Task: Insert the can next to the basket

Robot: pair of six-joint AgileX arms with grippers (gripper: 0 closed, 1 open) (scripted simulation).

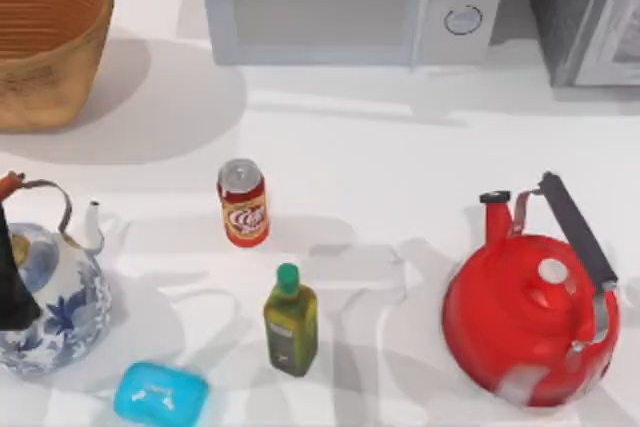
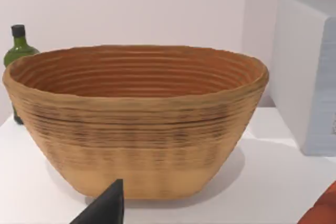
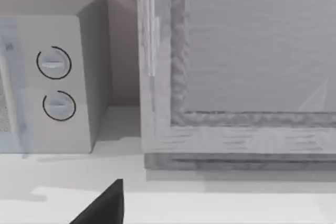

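Can [image 1: 243, 203] stands upright on the tabletop [image 1: 400, 157], well apart from the basket [image 1: 45, 42] and just beside the olive oil bottle [image 1: 290, 320], untouched, likely awaiting pickup; whether either gripper is spread or pressed together cannot be told.

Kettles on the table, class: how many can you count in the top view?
2. A red kettle stands at the table's right, near the front edge. A blue-and-white patterned kettle stands at the left edge, partly cut off. Others may lie outside the picture.
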